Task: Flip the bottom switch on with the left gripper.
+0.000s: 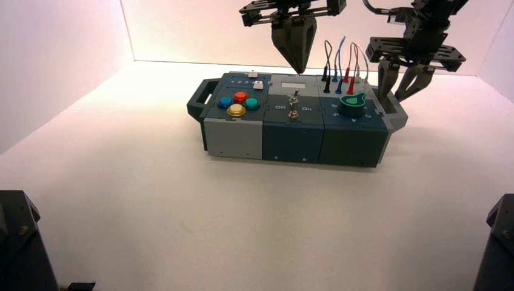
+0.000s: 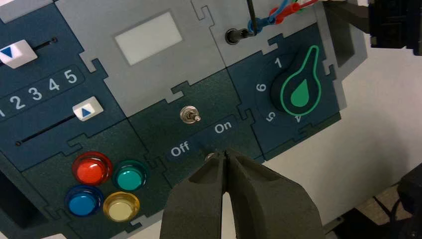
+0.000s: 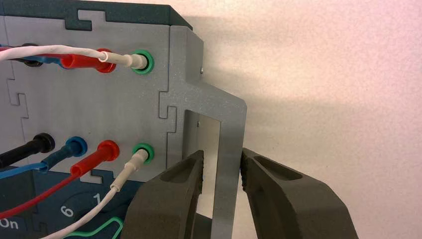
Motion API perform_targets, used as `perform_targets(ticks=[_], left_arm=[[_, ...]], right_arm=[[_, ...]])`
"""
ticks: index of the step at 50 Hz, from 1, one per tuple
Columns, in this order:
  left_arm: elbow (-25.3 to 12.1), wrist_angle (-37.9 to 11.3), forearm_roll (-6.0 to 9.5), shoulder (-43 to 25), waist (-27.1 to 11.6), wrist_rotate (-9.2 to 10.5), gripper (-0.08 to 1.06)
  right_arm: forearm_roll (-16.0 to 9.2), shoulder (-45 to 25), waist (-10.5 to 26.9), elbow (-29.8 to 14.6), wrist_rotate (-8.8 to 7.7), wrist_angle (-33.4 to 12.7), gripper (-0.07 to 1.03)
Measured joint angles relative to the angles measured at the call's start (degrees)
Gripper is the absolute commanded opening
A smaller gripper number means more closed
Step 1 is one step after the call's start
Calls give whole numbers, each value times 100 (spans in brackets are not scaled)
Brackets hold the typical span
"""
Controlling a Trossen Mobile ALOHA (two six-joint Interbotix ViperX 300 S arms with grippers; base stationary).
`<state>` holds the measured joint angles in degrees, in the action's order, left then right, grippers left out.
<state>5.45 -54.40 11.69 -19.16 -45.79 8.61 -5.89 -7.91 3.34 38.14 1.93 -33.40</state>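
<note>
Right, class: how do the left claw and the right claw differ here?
The left claw is shut, while the right claw is open. The left claw hangs over the middle of the box, near the bottom switch; the right claw straddles the grey handle at the box's right end. Both are dark and taper towards their tips.

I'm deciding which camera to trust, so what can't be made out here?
- Bottom switch's lever: left wrist view, covered by the left gripper.
- Whether the right gripper touches the handle: unclear in right wrist view.
- Knob: right wrist view, cut off by the edge.
</note>
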Motion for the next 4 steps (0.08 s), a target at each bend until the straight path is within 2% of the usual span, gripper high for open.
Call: perform_targets(ticks=[4], left_arm=[[0,0,-18,0,9,9,-3]], right_arm=[[0,0,0,0,0,9,40]])
